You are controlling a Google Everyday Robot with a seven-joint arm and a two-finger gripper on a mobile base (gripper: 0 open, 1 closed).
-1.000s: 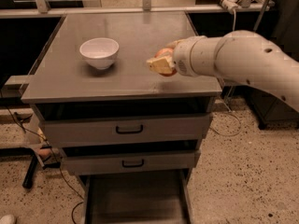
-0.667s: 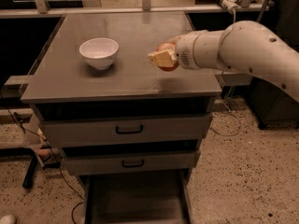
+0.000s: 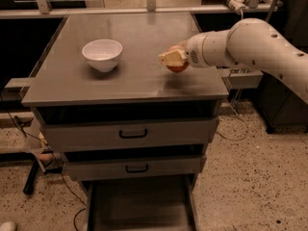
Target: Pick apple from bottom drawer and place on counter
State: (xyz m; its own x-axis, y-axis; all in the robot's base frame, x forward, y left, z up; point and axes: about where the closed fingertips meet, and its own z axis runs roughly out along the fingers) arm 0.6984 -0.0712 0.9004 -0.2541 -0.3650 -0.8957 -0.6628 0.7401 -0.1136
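Scene: a grey drawer cabinet seen from above and in front, with a white robot arm (image 3: pixel 250 42) reaching in from the right
Gripper: the gripper (image 3: pixel 174 61) is over the right half of the counter (image 3: pixel 139 37), its cream fingers clenched around the apple
Apple: the apple (image 3: pixel 178 68) is red-orange and only partly visible under the fingers; it sits low over the counter, above a faint reflection, and whether it touches the surface cannot be told
Why held so: the apple seems to be carried over open counter well apart from the bowl, so it can be set down without knocking anything
Bottom drawer: the bottom drawer (image 3: pixel 139 206) is pulled out, its dark inside showing nothing; probably left open because the apple came from there
Stage: the placing step looks close to done, with lowering and release left
Counts: one apple, one white bowl (image 3: pixel 102 55), one arm, one gripper, three drawers
Drawers: the two upper drawers (image 3: pixel 130 134) are shut, each with one black handle
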